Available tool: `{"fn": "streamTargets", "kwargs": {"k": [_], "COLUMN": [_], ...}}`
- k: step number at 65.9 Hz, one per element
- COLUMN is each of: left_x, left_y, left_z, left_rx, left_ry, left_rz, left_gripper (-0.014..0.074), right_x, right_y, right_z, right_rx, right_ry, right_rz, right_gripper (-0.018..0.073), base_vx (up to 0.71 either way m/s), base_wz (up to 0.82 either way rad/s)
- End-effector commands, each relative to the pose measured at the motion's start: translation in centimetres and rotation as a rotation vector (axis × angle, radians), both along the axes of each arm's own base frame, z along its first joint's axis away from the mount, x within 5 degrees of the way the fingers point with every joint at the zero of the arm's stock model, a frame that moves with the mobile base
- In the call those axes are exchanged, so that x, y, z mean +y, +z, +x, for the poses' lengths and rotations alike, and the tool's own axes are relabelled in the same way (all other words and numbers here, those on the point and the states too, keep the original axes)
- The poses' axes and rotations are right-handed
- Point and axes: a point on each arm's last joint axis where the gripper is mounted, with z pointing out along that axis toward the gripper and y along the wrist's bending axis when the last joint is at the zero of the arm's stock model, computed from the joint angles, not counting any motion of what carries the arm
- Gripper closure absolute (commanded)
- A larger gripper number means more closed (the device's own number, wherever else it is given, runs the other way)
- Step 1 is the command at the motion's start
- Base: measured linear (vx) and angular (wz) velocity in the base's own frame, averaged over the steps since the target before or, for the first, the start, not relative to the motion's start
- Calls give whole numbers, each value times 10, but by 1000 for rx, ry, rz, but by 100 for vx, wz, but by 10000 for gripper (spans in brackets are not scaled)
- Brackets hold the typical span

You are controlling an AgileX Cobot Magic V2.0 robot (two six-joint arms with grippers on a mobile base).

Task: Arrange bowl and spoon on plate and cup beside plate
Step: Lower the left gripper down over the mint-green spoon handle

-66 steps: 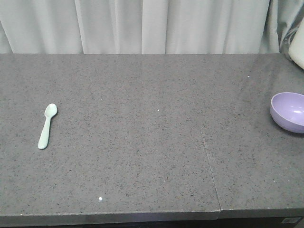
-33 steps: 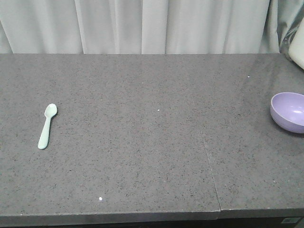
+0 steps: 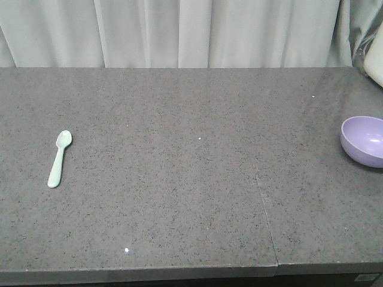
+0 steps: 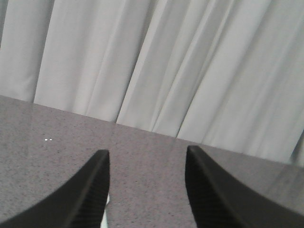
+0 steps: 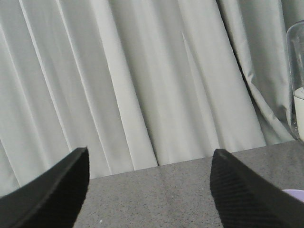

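The pale mint spoon [image 3: 60,158] lies flat on the left part of the grey counter [image 3: 191,179], scoop pointing away. The lavender bowl [image 3: 362,140] stands upright at the right edge of the front view, partly cut off; a sliver of its rim [image 5: 293,192] shows in the right wrist view. The plate and the cup are out of view. My left gripper [image 4: 145,159] is open above the counter, with a thin pale sliver [image 4: 105,213] beside its left finger. My right gripper [image 5: 149,154] is open with nothing between its fingers. Neither gripper appears in the front view.
A white and clear container [image 3: 374,60] stands at the counter's far right corner, also seen as a container [image 5: 297,85] in the right wrist view. Pale curtains [image 3: 179,33] hang behind the counter. A seam [image 3: 263,203] runs across the countertop.
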Motion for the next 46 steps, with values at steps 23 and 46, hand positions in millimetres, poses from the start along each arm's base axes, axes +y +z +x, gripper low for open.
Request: {"fn": "streamTargets", "kwargs": {"k": [23, 46], "left_x": [-5, -8], "left_y": [38, -3], "left_z": [166, 265], "left_rx": [409, 799], "left_ry": [-80, -140], "left_rz": [221, 221], "left_gripper": [235, 235], "right_x": [-2, -1], "right_y": [15, 11], "right_z": [-1, 0], "right_rx": [-90, -46], "right_ry": [-22, -11], "right_rz": [-4, -15], "right_gripper": [31, 31], "base_vx": [0, 0], "base_wz": [0, 0]}}
